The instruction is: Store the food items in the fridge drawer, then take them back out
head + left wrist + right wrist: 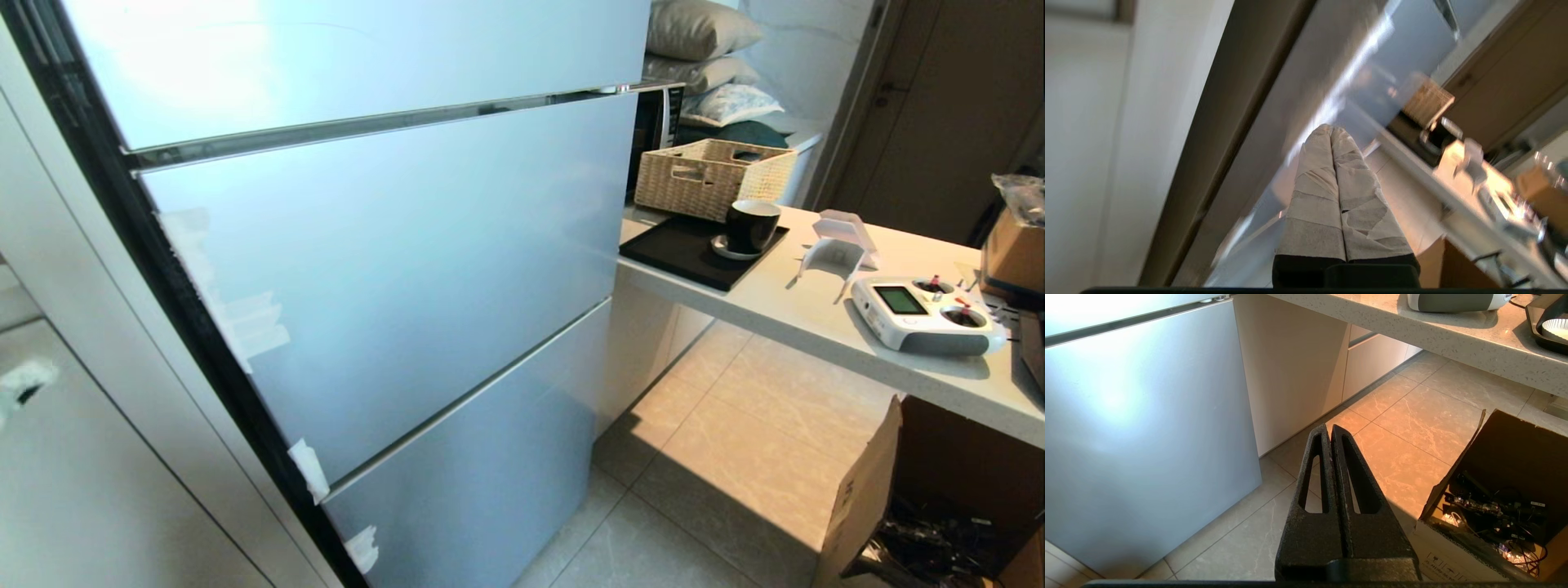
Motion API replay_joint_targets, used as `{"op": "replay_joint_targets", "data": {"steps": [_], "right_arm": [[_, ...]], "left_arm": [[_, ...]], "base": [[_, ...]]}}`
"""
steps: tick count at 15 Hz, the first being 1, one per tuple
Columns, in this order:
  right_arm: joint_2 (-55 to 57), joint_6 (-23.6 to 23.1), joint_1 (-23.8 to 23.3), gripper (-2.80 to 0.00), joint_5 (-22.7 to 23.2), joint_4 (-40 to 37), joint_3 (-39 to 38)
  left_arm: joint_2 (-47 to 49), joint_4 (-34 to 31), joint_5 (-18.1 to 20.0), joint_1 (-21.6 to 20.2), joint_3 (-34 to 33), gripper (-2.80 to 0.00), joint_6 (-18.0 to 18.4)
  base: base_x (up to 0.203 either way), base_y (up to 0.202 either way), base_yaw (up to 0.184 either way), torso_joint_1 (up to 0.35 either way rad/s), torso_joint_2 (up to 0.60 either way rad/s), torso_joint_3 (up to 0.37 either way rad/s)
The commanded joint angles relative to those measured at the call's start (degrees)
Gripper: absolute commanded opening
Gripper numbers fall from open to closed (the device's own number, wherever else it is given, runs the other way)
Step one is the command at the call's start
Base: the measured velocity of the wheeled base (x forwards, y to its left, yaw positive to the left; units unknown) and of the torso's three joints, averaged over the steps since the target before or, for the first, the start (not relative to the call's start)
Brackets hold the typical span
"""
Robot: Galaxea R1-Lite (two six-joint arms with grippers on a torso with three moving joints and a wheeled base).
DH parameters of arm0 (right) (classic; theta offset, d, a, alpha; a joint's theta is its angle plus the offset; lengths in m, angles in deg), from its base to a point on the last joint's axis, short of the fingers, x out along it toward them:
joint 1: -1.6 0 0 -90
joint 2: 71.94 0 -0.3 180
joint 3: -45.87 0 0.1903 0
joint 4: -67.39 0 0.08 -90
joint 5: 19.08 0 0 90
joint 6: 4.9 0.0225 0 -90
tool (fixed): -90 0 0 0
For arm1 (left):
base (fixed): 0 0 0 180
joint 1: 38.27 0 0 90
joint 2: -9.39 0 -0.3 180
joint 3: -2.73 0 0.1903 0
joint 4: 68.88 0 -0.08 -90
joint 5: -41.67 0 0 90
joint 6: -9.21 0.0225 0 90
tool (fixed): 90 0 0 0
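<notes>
The pale-blue fridge (408, 269) fills the left of the head view with all its glass-fronted panels closed. The fridge drawer and the food items are hidden or out of view. Neither arm shows in the head view. My left gripper (1331, 130), its fingers wrapped in pale tape, is shut and empty, pointing along the fridge front (1339, 77). My right gripper (1329, 428), bare black, is shut and empty over the tiled floor, beside the fridge's bottom panel (1147, 437).
A stone counter (816, 327) juts out right of the fridge, bearing a wicker basket (710, 175), a black tray (686, 253) with a black mug (751, 224), and a white remote controller (927, 314). An open cardboard box (1506, 490) of cables stands on the floor under it.
</notes>
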Motion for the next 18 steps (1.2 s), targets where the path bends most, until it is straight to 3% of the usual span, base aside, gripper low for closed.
{"op": "replay_joint_targets", "data": {"steps": [1,5,12,18], "right_arm": [[0.1,0.0,0.0,-2.8,0.0,0.0,0.0],[0.1,0.0,0.0,-2.8,0.0,0.0,0.0],[0.1,0.0,0.0,-2.8,0.0,0.0,0.0],[0.1,0.0,0.0,-2.8,0.0,0.0,0.0]], "left_arm": [[14.9,9.2,-0.2,0.1,1.3,-2.8,-0.9],[26.3,23.6,-4.8,0.4,3.8,-2.8,-1.1],[34.3,31.0,-8.8,1.2,3.4,-2.8,-1.3],[34.7,30.9,-9.3,7.4,2.8,-2.8,-1.0]], "base": [[0.0,0.0,0.0,0.0,0.0,0.0],[0.0,0.0,0.0,0.0,0.0,0.0],[0.0,0.0,0.0,0.0,0.0,0.0],[0.0,0.0,0.0,0.0,0.0,0.0]]}}
